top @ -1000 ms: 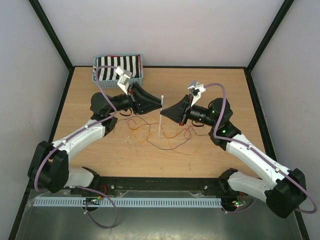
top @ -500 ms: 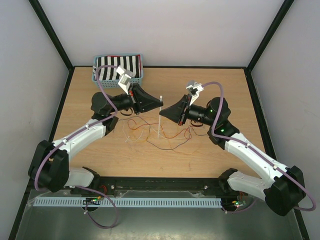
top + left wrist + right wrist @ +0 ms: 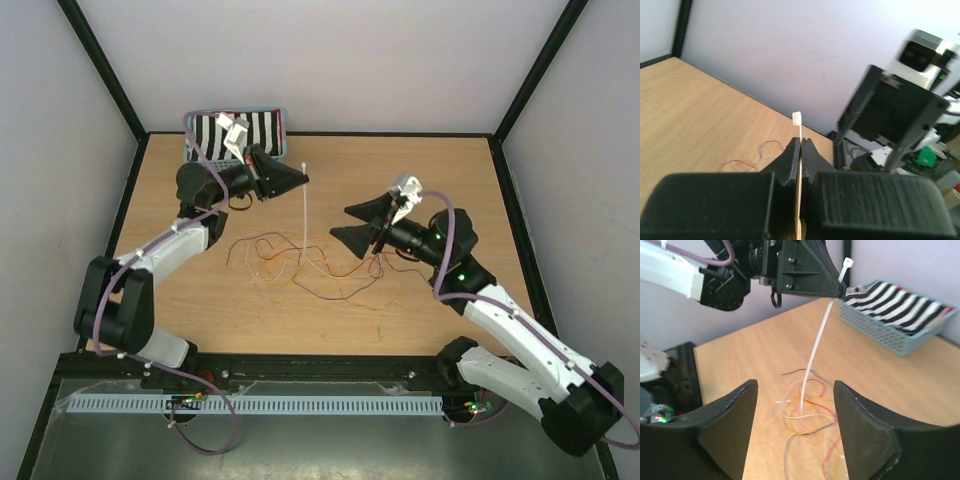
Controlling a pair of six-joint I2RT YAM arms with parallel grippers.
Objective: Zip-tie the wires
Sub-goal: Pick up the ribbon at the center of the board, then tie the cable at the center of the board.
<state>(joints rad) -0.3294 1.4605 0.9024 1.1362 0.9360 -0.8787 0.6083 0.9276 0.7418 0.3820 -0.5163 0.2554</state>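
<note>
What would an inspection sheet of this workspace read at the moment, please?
Surface: wooden table, light grain.
Job's things: thin wires lying in a loose tangle mid-table; white zip tie hanging upright, tail down at the wires, not closed into a loop.
Clutter: blue basket holding a striped cloth, far left corner.
Grippers: left gripper shut on the zip tie near its head; right gripper open, holding nothing, facing the tie.
Cables: lilac cables run along both arms.
Surroundings: pale walls, black frame posts.
</note>
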